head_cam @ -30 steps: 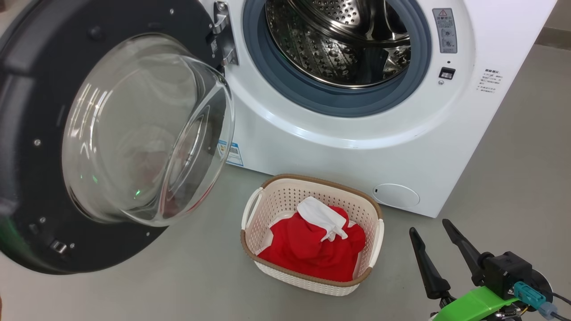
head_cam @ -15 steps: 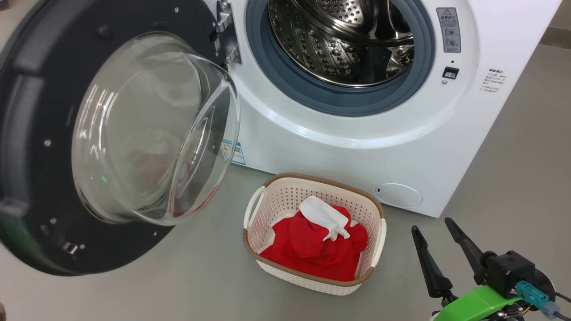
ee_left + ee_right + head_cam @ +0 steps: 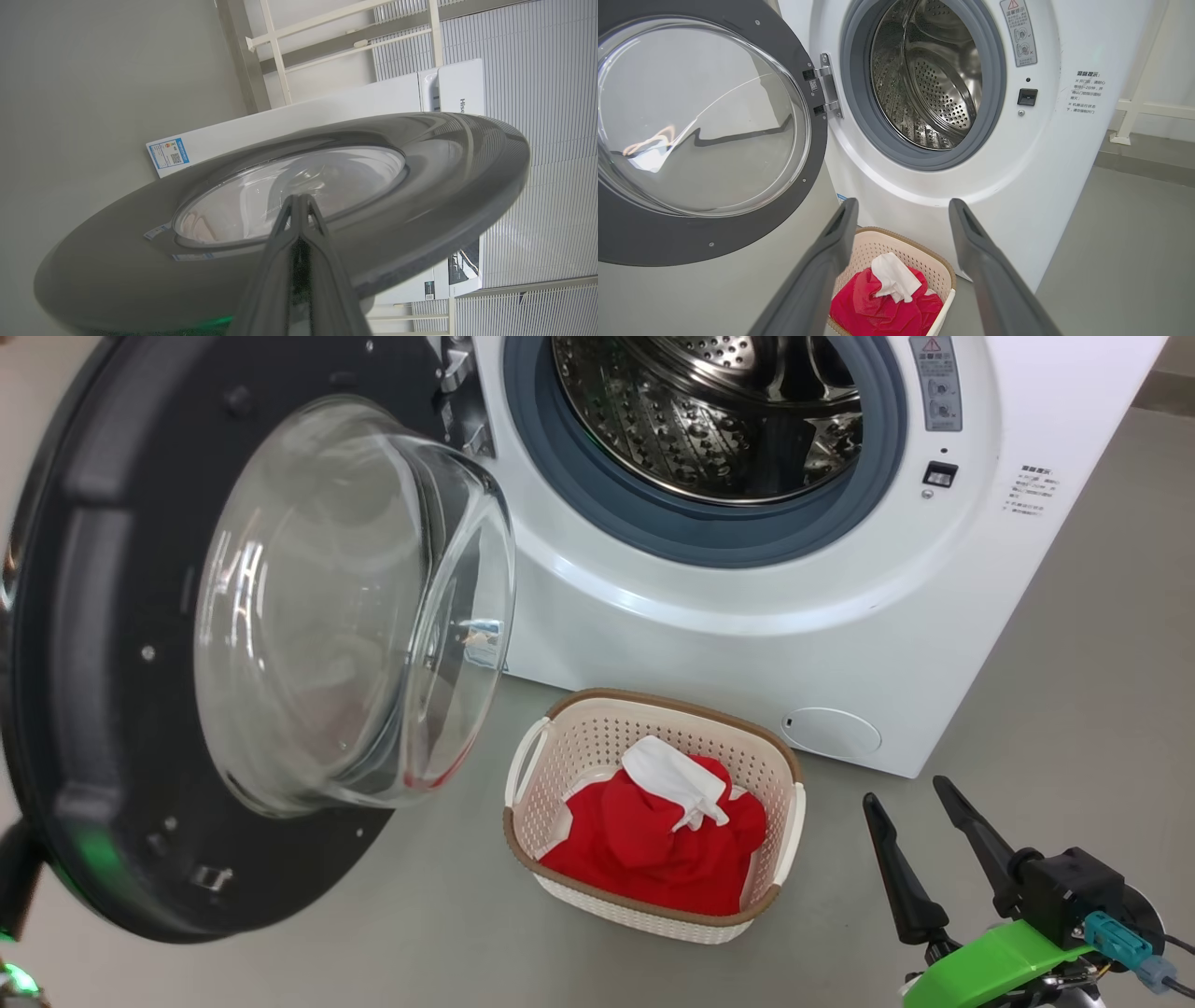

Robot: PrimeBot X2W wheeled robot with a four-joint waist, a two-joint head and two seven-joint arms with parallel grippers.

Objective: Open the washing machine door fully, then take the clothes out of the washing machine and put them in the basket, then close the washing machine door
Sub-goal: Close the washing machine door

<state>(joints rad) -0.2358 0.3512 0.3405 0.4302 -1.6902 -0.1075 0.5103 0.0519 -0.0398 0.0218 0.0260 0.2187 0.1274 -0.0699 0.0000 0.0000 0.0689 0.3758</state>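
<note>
The washing machine door [image 3: 93,616] stands part open at the left, its glass bowl [image 3: 345,607] bulging toward the washing machine [image 3: 700,644]. The steel drum [image 3: 709,411] looks empty. On the floor in front sits the basket [image 3: 672,702], holding the red clothes [image 3: 653,849] with a white cloth [image 3: 672,779] on top. My left gripper [image 3: 299,198] is shut with nothing in it, its tips at the outer face of the door [image 3: 444,154] by the window edge. To the right of the basket hangs my right gripper [image 3: 904,791], open and empty, pointing at the machine front above the basket [image 3: 878,233].
A small round flap [image 3: 831,731] sits low on the machine's front. Grey floor surrounds the basket. A white frame rail [image 3: 1134,107] stands right of the machine. Behind the door are the machine itself [image 3: 458,84] and a ribbed wall [image 3: 537,70].
The door has swung a little toward the machine, its glass edge now nearer the opening. The head camera has shifted slightly. Basket, clothes and right gripper have kept their places.
</note>
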